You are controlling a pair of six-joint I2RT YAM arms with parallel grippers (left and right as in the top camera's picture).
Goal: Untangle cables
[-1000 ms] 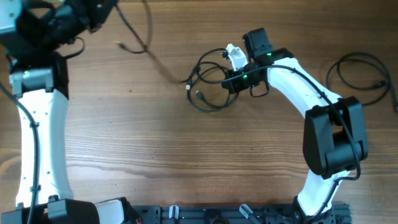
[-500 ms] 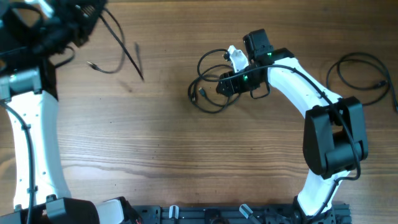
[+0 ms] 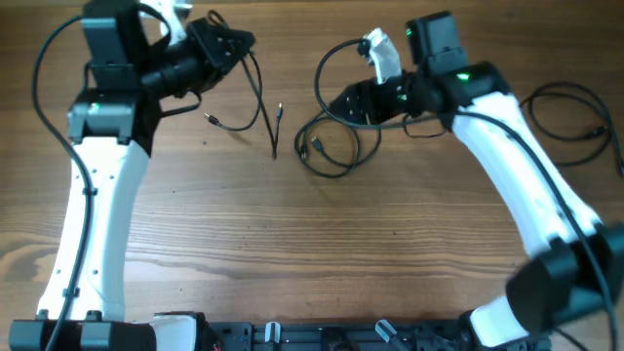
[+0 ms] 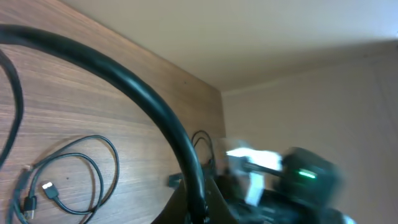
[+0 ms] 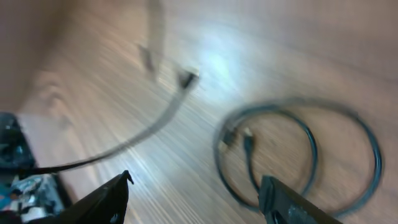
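On the wood counter (image 3: 292, 244), upper left, left claw (image 3: 234, 44) clamped on one cable (image 3: 261, 97), plug ends trailing. Right claw (image 5: 196, 180) fingers apart above coiled cable (image 3: 330, 146). Third cable (image 3: 570, 112) looped far right, well apart.

Thin black loose cable (image 3: 261, 97) at left, coiled cable (image 3: 330, 172) mid-table, looped cable (image 3: 595, 133) far right.

Black cables (image 3: 330, 161) on streaky brown wood-grain worktop (image 3: 292, 244); white left arm (image 3: 93, 224), white right arm (image 3: 517, 166), green light (image 3: 458, 76) glowing.
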